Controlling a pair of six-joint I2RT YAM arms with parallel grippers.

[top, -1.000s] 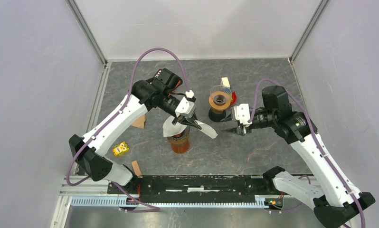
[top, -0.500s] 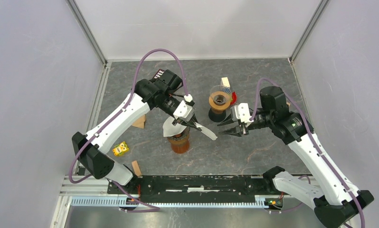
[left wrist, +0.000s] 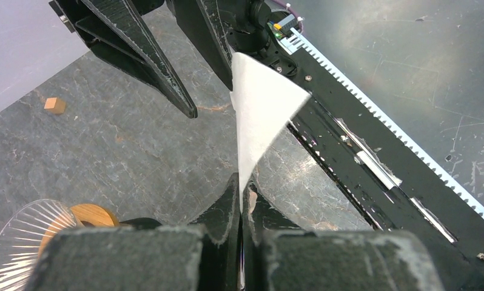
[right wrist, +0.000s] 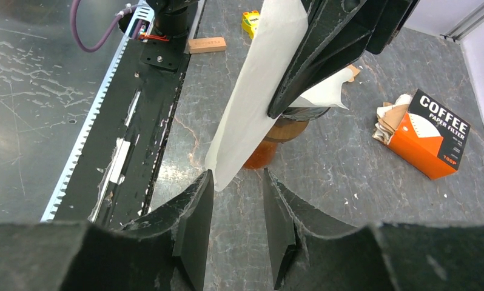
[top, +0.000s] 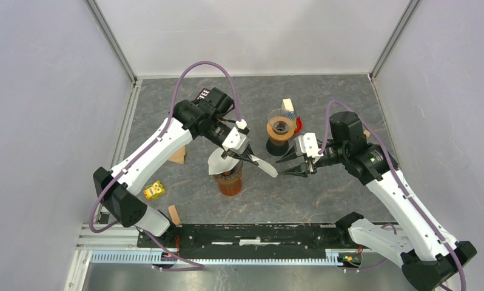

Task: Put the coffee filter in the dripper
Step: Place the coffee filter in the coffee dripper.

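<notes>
- Right arm has swung further toward frame centre in the top view than a second ago, and its right gripper [top: 283, 169] now has its fingers parted around the free end of the paper; the left arm has barely shifted.
- Left gripper [top: 250, 160], at frame centre, is clenched on the narrow end of the flat, folded white paper coffee filter [top: 265, 167], which sticks out toward lower right, in the air.
- Clear ribbed glass dripper with a wooden collar [top: 280, 126] stands on its dark base just upper right of the filter, empty, apart from both grippers.
- Brown glass jar [top: 228, 182] sits under the left gripper, white paper on its top.
- Risk, as I judge it: both arms gripping one thin sheet could tear or crease it if they pull apart, and a pinch on only the corner could slip.
- Right wrist view alone shows the filter's corner hanging between the parted fingers, close to the one on frame left (whether it touches, I cannot tell), plus an orange cardboard filter box [right wrist: 436, 134] at right; the overhead view hides most of that box under the left arm.
</notes>
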